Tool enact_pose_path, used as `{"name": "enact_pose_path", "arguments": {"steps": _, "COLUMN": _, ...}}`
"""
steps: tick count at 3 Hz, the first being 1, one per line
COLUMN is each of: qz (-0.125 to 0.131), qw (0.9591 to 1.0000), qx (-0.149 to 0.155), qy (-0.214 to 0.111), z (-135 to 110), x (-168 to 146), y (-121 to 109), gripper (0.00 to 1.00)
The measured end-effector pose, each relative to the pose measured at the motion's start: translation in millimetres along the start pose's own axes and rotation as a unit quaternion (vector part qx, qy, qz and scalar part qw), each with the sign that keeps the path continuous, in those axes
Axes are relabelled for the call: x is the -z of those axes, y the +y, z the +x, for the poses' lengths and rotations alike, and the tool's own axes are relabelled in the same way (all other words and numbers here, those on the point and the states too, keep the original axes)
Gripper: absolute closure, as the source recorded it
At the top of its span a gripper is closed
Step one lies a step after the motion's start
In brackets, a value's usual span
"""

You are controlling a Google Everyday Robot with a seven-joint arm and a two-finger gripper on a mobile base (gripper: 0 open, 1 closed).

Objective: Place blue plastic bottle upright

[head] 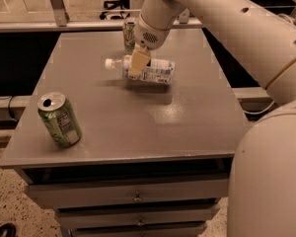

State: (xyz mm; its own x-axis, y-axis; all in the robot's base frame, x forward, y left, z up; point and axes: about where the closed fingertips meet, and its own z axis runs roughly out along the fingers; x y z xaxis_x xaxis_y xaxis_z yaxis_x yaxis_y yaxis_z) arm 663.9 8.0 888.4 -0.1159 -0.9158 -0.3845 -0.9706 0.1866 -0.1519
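Note:
The blue plastic bottle [155,70] is a clear bottle with a white cap and a white-bluish label. It lies on its side, cap pointing left, held just above the grey table [138,122], with its shadow beneath it. My gripper [136,65] comes down from above and is shut across the bottle's middle near the neck. One tan finger [138,62] shows on the bottle's front side; the other is hidden behind the bottle.
A green soda can [59,120] stands at the table's front left. A second can [129,32] stands at the back, just behind the gripper. My white arm fills the right side. Drawers sit below the tabletop.

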Motion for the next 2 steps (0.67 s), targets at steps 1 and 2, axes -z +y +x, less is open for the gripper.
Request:
{"name": "enact_pose_path", "arguments": {"steps": 1, "qz": 0.014, "qw": 0.9878, "qx": -0.011, "qy": -0.155, "z": -18, "x": 25, "y": -11, "gripper": 1.0}}
{"name": "enact_pose_path", "arguments": {"steps": 2, "qz": 0.024, "qw": 0.9528, "qx": -0.043, "qy": -0.299, "z": -14, "x": 42, "y": -25, "gripper": 1.0}}
